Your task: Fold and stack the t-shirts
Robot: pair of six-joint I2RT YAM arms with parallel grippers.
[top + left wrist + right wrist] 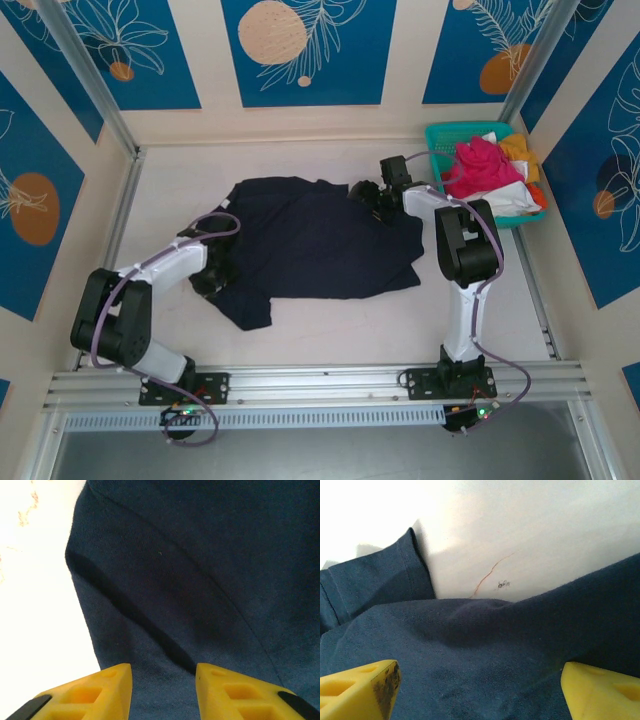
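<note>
The dark navy t-shirt (320,245) lies spread and rumpled across the middle of the white table (300,340), with one sleeve trailing toward the near left. The left gripper (213,272) sits low at the shirt's left edge, close to that sleeve. In the left wrist view its yellow fingers (107,692) stand parted with a moderate gap. Navy cloth fills the space under and between them, and a dark crease runs diagonally down into that gap. The fingers are not closed on the fabric. The shirt's edge runs just outside the left-hand finger, with bare table beyond it. The right gripper (372,195) is at the shirt's far edge, toward the right. In the right wrist view its own yellow fingers (360,687) sit far apart at the lower corners, the jaws wide open. A raised ridge of navy cloth spans the whole space between them. Just beyond that ridge is bare table marked by a thin reddish scratch (490,575), and a hemmed edge (380,582) of the same shirt lies to the left. At the far right corner a teal basket (436,150) holds a magenta-pink shirt (482,165), a white shirt (497,197) and an orange-yellow shirt (518,150), heaped together near the right arm.
</note>
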